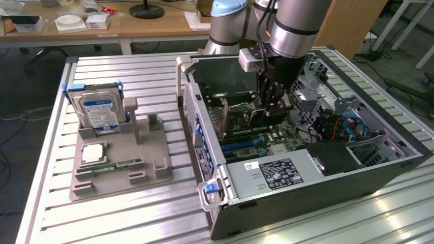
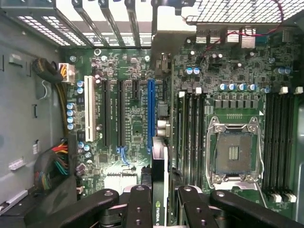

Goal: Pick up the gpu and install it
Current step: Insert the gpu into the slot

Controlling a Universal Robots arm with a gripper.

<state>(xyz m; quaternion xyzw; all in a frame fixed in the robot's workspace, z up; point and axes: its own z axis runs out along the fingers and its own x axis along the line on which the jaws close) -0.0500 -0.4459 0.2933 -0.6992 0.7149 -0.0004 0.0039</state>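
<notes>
Table: you are working on a slatted metal table point(image 1: 135, 213), with wooden desks across the room behind it.
Landmark: the open computer case point(image 1: 379, 168) lies on its side on that table. Every place below is given from it.
Arm: your arm point(image 1: 298, 25) reaches down through the case's open side.
Gripper: your gripper point(image 1: 275, 104) hangs inside the case, over the motherboard point(image 2: 133, 61).
Jaws: narrow, clamped on the gpu, with a black finger point(image 2: 140, 204) against each face of the card.
Gpu: the gpu point(image 2: 158, 209) is inside the case, seen edge-on between your fingers, with a green logo on its black edge. It sits over the end of the blue slot point(image 2: 151, 109) and is roughly in line with it. You cannot tell whether it touches the slot.
Neighbouring slots: a white slot point(image 2: 89, 109) runs parallel to the blue one inside the case, with black slots between them.
Socket: the processor socket point(image 2: 235, 152) sits in the case beyond the memory slots, away from the blue slot.
Holder: a grey holder point(image 1: 152, 168) stands outside the case, on the exterior view's left of it.
On the holder: a hard drive point(image 1: 98, 109) stands upright, and a memory stick point(image 1: 119, 165) lies flat.
</notes>
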